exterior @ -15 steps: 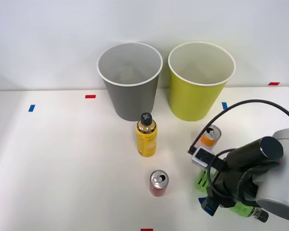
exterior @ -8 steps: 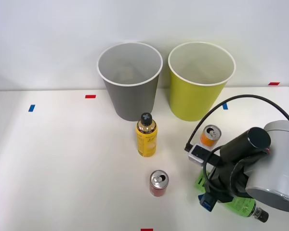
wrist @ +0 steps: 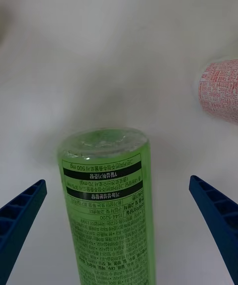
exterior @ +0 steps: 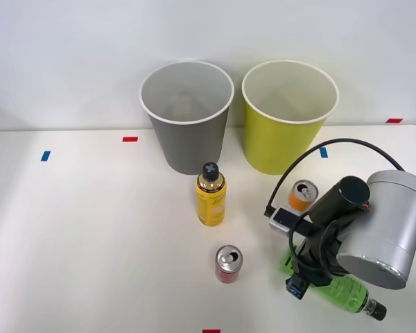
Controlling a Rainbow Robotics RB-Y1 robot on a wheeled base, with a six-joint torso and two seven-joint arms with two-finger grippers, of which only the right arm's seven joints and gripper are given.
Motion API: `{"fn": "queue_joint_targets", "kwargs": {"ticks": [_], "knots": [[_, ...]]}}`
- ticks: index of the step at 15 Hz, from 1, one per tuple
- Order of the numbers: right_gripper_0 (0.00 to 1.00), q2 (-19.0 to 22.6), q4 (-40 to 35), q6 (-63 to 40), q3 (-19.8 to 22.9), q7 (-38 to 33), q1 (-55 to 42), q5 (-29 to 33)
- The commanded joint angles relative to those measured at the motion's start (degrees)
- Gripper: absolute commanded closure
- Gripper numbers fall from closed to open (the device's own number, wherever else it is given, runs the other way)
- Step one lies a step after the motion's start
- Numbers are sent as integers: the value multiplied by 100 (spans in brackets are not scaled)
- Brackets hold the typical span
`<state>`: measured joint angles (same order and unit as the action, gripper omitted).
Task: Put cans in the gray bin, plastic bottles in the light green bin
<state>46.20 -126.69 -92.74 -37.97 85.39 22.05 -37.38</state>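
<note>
Fingers spread open astride green-label bottle w/ "500 mg" print, untouched.

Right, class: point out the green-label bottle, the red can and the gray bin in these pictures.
green-label bottle [wrist: 106, 200]: right wrist view, on its printed label.
red can [exterior: 228, 259]: front view, on its silver pull-tab top.
gray bin [exterior: 188, 146]: front view, on its outer wall.
</note>
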Motion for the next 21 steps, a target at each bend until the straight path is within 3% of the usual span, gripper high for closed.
{"fn": "queue_joint_targets", "kwargs": {"ticks": [1, 21], "knots": [[0, 47, 12, 1, 1, 74, -7, -32], [0, -507, 777, 89, -175, 487, 19, 487]]}}
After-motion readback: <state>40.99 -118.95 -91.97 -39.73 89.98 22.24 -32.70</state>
